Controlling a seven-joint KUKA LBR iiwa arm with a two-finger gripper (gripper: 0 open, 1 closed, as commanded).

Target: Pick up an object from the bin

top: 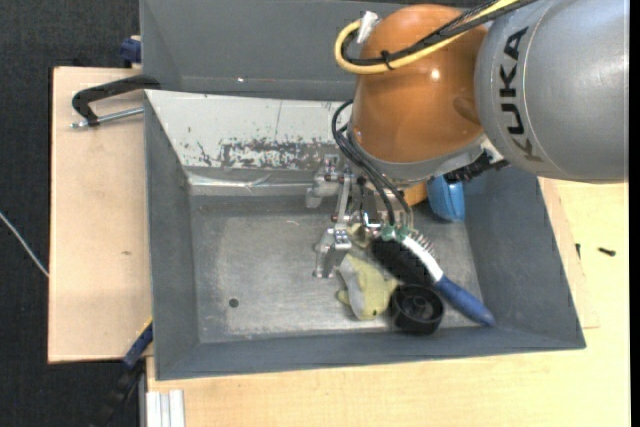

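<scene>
Finding: your gripper is low inside the grey bin, close to the floor, under the orange wrist cover. Cables crowd the metalwork at its tip, so you cannot tell whether it stands open or closed, and nothing can be seen held in it. The nearest candidate is a pale yellow, soft-looking crumpled piece, lying just below and slightly right of the gripper tip, touching it or very nearly so. Just right of the tip lies a black brush with white bristles, its blue handle running away down and to the right. Beyond the yellow piece, further from the tip, sits a black round cap, touching the brush. A blue object lies up and to the right, partly hidden behind the wrist. Judgement: the step in hand is closing on one item. To do it well, commit to a single thing, most likely the yellow piece, which should yield to a pinch. Centre the tip over its bulk rather than its edge, keep clear of the brush head so no bristles are caught, settle to the floor before closing, then lift straight up. Risk noted: these items lie touching, so a skewed grip may drag a neighbour
</scene>
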